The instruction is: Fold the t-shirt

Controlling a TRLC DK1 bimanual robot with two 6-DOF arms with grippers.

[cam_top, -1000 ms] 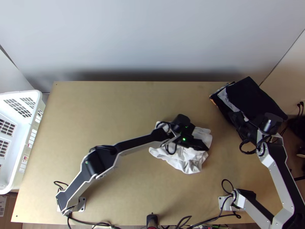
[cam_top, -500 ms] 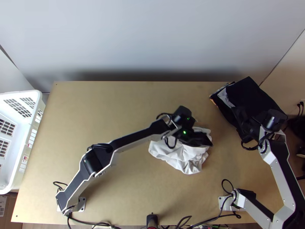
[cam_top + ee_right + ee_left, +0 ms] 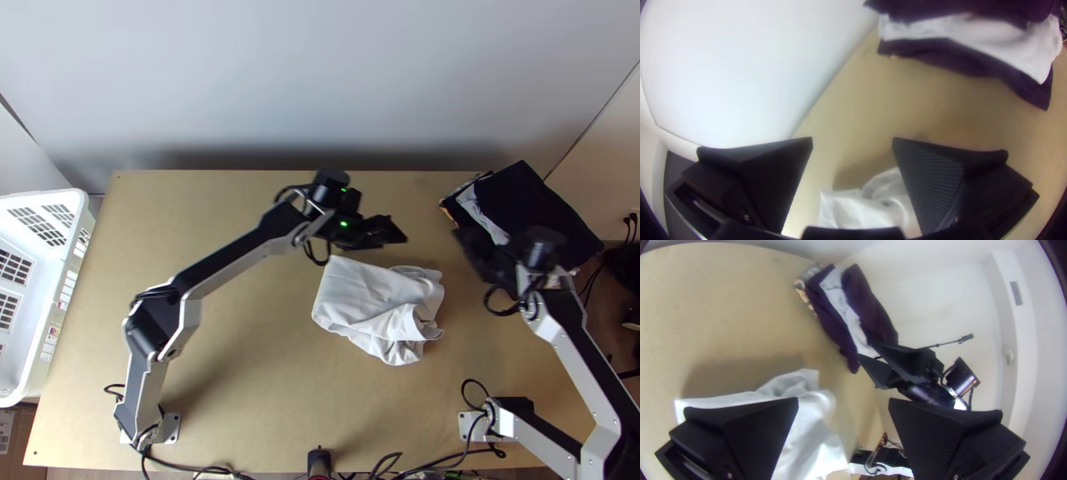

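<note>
The white t-shirt (image 3: 372, 300) lies bunched, partly folded over, right of the table's middle. Just beyond its far edge in the top view is my left gripper (image 3: 398, 232), held above the table. In the left wrist view the left gripper (image 3: 843, 402) is open with nothing between its fingers, part of the shirt (image 3: 807, 435) behind them. My right gripper (image 3: 466, 242) is beside the pile of clothes at the right, apart from the white shirt. The right wrist view has the right gripper (image 3: 852, 140) open, with the white shirt (image 3: 871, 204) beyond its fingers.
A pile of dark and light folded clothes (image 3: 532, 208) lies at the table's far right corner. A white basket (image 3: 60, 264) stands off the left edge. Bare wooden tabletop (image 3: 216, 216) stretches across the left and far side.
My left gripper has moved off the white t-shirt, toward the table's far side and left, uncovering the cloth. The right gripper has shifted left along the pile. The shirt's near edge has hardly moved.
</note>
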